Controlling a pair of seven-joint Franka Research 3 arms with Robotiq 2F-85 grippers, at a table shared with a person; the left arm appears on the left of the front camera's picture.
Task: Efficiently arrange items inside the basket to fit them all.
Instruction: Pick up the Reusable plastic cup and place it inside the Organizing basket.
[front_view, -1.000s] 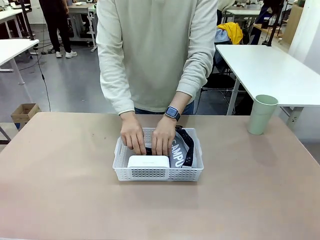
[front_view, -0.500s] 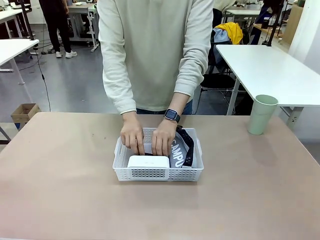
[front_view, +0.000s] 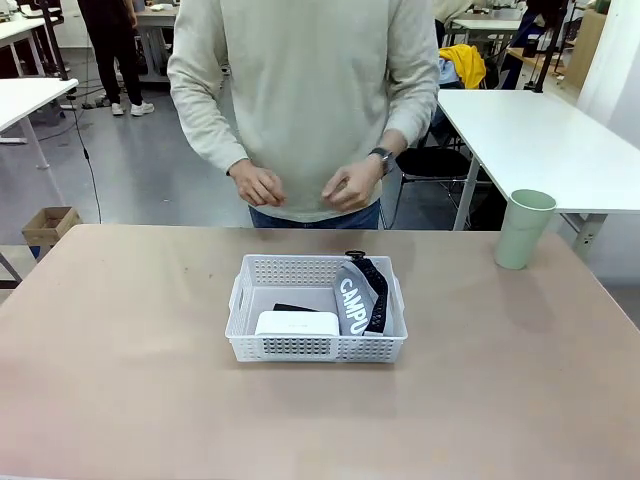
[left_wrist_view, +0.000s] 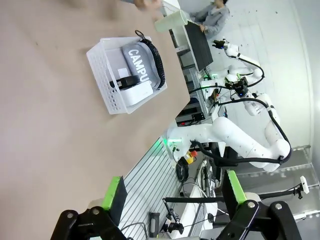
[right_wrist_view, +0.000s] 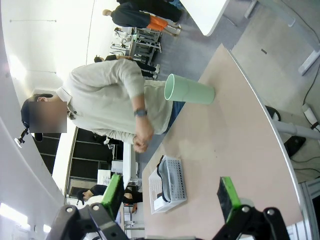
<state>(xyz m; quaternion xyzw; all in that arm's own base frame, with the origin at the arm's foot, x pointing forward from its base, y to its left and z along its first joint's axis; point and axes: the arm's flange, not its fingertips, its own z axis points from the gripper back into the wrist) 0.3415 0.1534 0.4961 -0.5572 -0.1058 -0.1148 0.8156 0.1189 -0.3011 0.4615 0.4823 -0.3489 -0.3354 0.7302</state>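
Observation:
The white lattice basket (front_view: 316, 348) (left_wrist_view: 107, 80) (right_wrist_view: 176, 182) sits mid-table. Inside it the grey CAMPUS pouch (front_view: 354, 299) (left_wrist_view: 141, 65) stands on edge at the right, the white device (front_view: 297, 323) (left_wrist_view: 136, 94) lies at the near wall, and the small black tool (front_view: 293, 308) (left_wrist_view: 127, 81) lies just behind it. The pale green cup (front_view: 523, 229) (right_wrist_view: 190, 90) (left_wrist_view: 170, 21) stands upright on the table's far right, outside the basket. My left gripper (left_wrist_view: 174, 195) is open, well away from the basket, holding nothing. My right gripper (right_wrist_view: 170, 192) is open too, far from the cup.
A person stands at the table's far side with both hands (front_view: 305, 186) raised at waist height, off the basket. Bare tabletop (front_view: 120, 340) lies all around the basket. A white table (front_view: 540, 135) stands behind at the right.
The person has lifted both hands out of the basket and drawn them back to the body, leaving the device, tool and pouch inside. The cup has not moved.

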